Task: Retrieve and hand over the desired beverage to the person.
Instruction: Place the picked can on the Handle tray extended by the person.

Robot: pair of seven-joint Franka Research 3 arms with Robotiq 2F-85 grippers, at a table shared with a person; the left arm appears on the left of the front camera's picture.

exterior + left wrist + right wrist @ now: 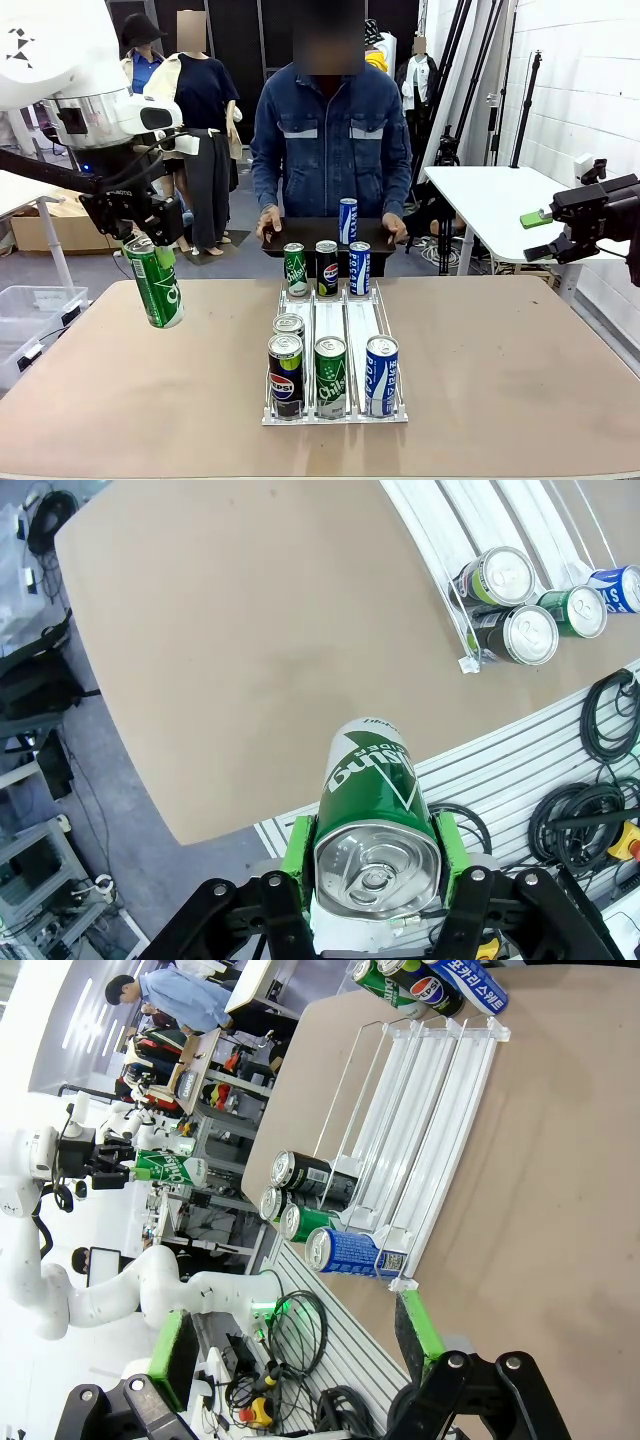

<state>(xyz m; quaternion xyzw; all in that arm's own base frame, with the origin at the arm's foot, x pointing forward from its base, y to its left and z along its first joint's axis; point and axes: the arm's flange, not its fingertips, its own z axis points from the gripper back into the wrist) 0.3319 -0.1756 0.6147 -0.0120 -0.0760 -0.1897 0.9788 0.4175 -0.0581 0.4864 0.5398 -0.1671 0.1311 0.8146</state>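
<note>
The left gripper (pixel 150 250) is clamping the green can (pixel 157 284) near its top, above the table's (pixel 500 380) left side. The rigid, smooth can is probably slippery. Beyond the rack (pixel 335 330), the person (pixel 330 140) is waiting. The right gripper (pixel 545 235) is standing wide.

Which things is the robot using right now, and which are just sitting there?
Using:
- left gripper
- green can it holds
- person waiting

Just sitting:
- right gripper, open
- can rack
- black tray
- blue can on it
</note>
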